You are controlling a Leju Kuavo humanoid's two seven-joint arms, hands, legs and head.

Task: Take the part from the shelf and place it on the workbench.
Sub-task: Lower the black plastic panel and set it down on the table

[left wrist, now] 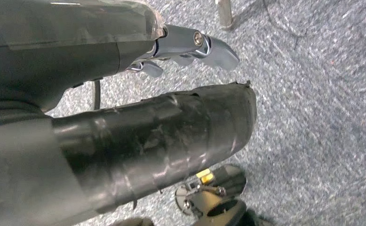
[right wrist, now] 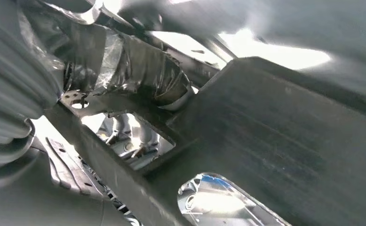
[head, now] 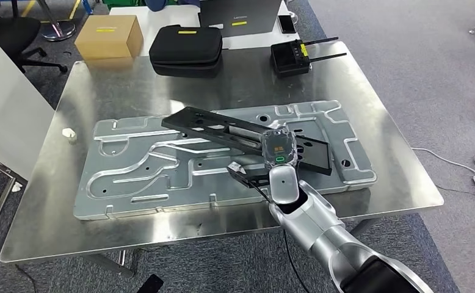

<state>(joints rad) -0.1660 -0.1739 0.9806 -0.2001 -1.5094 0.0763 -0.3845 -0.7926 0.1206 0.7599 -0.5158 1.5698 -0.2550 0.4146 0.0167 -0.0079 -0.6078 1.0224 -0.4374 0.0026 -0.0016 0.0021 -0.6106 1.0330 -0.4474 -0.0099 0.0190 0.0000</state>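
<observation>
The part is a long flat black frame (head: 210,125) with cut-outs. It lies slanted across the silver machined plate (head: 137,177) on the metal workbench (head: 58,213). My right hand (head: 279,152) grips the frame's near right end, and a dark corner of the frame sticks out below the hand. In the right wrist view the black frame (right wrist: 275,132) lies close against the hand, with the taped thumb (right wrist: 143,75) wrapped over its edge. My left hand (left wrist: 148,136) hangs over the grey carpet, its fingers (left wrist: 204,44) apart and holding nothing.
At the back of the bench stand a cardboard box (head: 108,35), a black zip case (head: 185,49) and a black box with two antennas (head: 291,58). A small white object (head: 69,133) lies near the left edge. A white panel (head: 3,110) stands to the left.
</observation>
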